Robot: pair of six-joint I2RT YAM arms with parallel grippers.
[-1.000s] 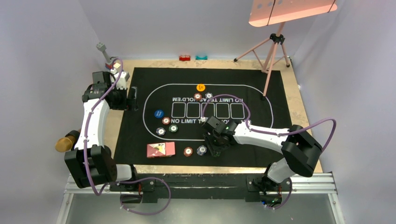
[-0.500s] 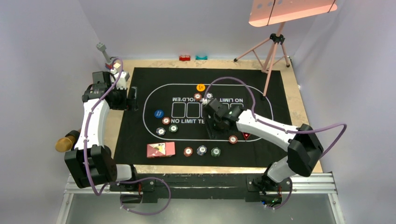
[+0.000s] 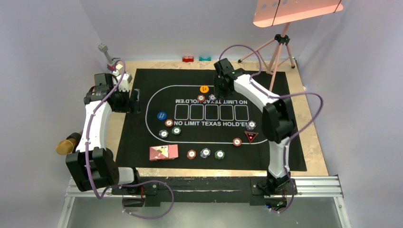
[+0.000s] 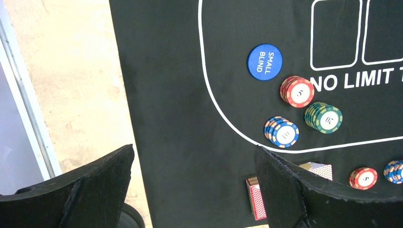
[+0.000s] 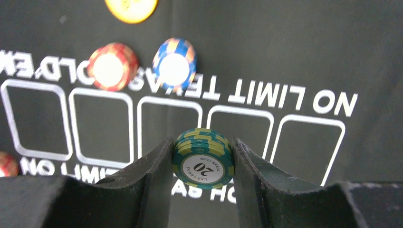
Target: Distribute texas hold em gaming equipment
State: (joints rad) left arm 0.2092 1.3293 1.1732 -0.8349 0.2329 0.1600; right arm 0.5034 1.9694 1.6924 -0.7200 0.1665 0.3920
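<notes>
Right gripper (image 5: 202, 145) is clamping a green stack (image 5: 203, 161) of "20" chips by the rims between both fingers. It's holding the stack above the mat (image 5: 294, 52), over the card outlines (image 5: 102, 126) and just short of the far seat's red stack (image 5: 112, 66), blue stack (image 5: 174, 63) and orange disc (image 5: 131, 7). Left gripper (image 4: 194, 151) is hanging with its fingers wide apart and nothing between them, over the mat's left side near the small-blind disc (image 4: 264, 61). I'm reading this as the set-down, since the far seat is showing only 2 chip colours. Doing it well means descending straight and level and aiming for bare mat beside the blue stack, apart from it. Release only once the bottom chip is sitting flat, then lift vertically so the fingers aren't dragging the top chips. The chips are looking like hard, smooth discs with striped rims, with only friction binding them, so a tilted or dropped pile is likely shearing or toppling. The mat is looking matte and soft, probably damping any slide. The fingers are looking black, matte and slightly rough-edged, probably gripping the rims well.
</notes>
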